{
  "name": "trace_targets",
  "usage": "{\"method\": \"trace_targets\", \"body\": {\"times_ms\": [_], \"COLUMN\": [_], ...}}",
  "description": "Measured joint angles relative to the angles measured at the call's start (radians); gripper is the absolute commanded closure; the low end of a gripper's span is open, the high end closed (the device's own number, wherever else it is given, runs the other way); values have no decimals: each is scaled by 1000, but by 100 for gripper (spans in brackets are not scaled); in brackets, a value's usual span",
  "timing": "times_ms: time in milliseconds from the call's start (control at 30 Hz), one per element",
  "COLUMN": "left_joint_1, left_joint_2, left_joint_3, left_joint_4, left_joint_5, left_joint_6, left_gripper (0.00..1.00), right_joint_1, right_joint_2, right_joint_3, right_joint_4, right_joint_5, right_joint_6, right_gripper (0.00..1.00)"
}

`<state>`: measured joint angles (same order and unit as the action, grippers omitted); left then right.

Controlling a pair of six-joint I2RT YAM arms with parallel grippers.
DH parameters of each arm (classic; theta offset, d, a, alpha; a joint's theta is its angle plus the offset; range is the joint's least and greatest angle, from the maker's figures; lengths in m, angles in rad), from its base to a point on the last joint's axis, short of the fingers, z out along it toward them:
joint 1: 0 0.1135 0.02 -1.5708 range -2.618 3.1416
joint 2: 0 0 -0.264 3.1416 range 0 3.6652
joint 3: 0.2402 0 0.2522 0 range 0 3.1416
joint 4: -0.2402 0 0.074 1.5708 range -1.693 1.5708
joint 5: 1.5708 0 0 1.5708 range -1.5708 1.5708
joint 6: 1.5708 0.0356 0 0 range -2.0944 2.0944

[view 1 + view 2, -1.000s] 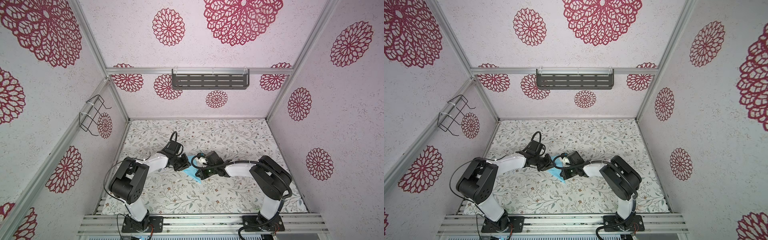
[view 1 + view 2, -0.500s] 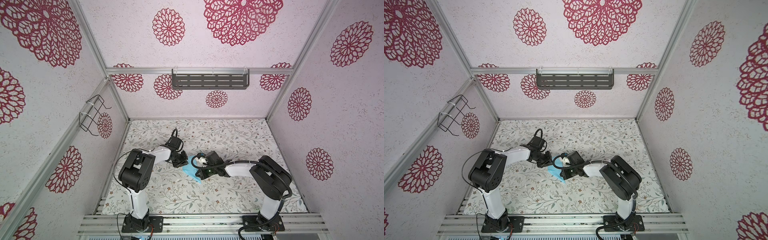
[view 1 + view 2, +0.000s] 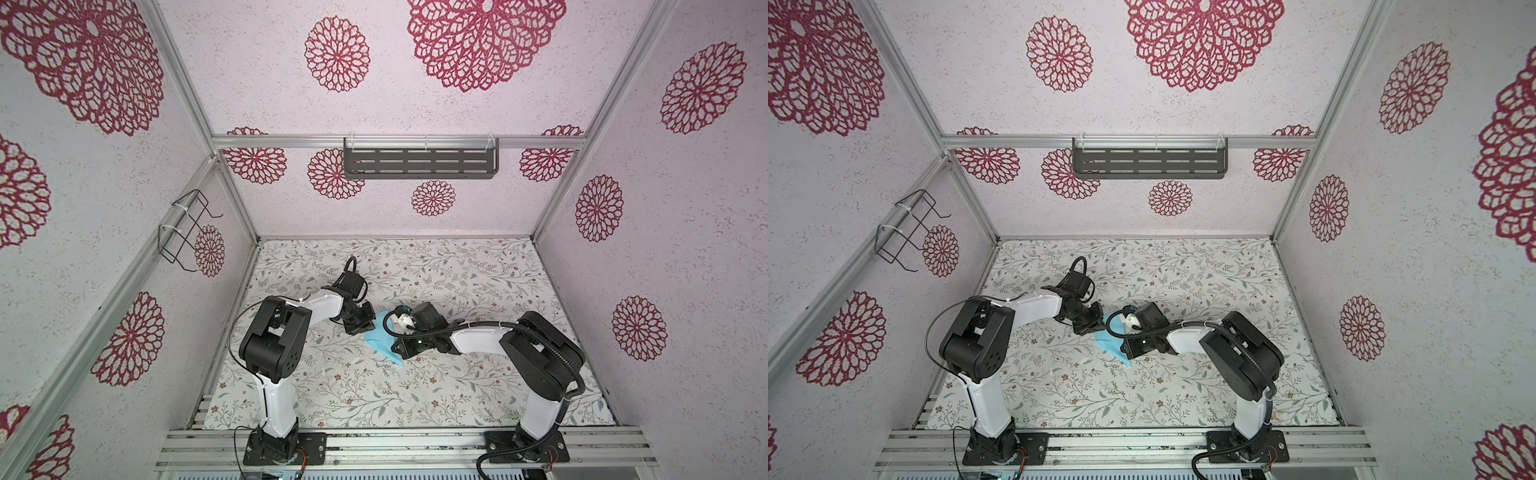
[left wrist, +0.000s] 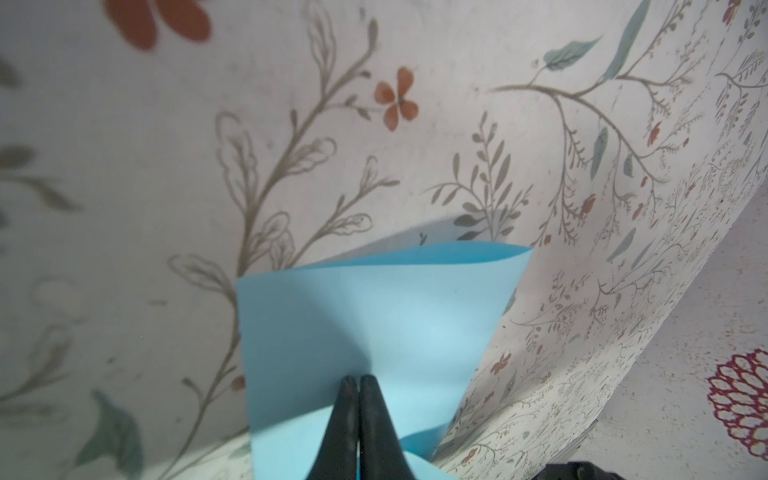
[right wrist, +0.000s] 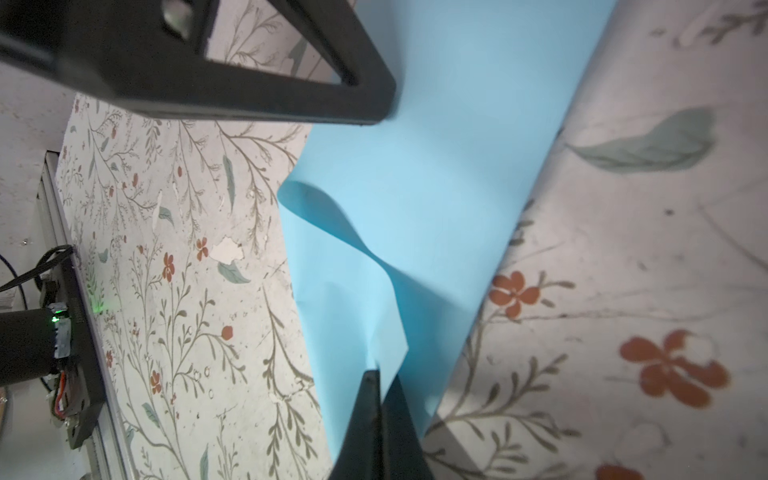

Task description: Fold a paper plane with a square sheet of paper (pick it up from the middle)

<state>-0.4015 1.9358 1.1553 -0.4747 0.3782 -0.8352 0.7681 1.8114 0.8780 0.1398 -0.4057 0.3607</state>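
The square sheet of paper (image 3: 381, 341) (image 3: 1111, 343) is light blue and lies bent and partly lifted at the middle of the floral table. My left gripper (image 3: 366, 329) (image 3: 1095, 329) comes at it from the left and is shut on its near edge. In the left wrist view the gripper (image 4: 358, 378) has its black fingers pressed together over the curled sheet (image 4: 374, 307). My right gripper (image 3: 397, 351) (image 3: 1126, 353) is shut on the opposite side. In the right wrist view it (image 5: 380, 374) pinches a folded corner of the sheet (image 5: 415, 187). No paper plane shape shows.
A dark slotted shelf (image 3: 419, 164) hangs on the back wall and a wire basket (image 3: 187, 230) on the left wall. Aluminium rails (image 3: 395, 449) carry both arm bases at the front edge. The left arm's black finger (image 5: 291, 83) crosses the right wrist view.
The left arm's elbow has swung in from the front left and risen, and its gripper has shut on the sheet. The right arm and its grip have stayed put.
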Motion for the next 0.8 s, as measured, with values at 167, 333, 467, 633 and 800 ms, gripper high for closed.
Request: {"method": "trace_targets", "body": {"times_ms": [167,333,467,633,800], "left_joint_1": [0,0,0,0,-7], "left_joint_2": [13,18,18,17,-8], "left_joint_3": [14,22,22,23,12], "left_joint_4": [-4,-11,-12,-12,-1], "left_joint_5": [6,9,9,9,29], "left_joint_6": [8,16,17,19,13], "left_gripper": [94,94,94,94,85], "right_joint_1": [-2,-2,-2,-2,-2], "right_joint_2": [-3,-3,-3,-3,-3], "right_joint_3": [-3,-3,-3,-3,-3], "right_joint_4": [5,5,5,3,3], "right_joint_5": [9,10,13,16,17], "right_joint_6": [0,0,0,3,7], "right_gripper": [97,97,97,97,97]}}
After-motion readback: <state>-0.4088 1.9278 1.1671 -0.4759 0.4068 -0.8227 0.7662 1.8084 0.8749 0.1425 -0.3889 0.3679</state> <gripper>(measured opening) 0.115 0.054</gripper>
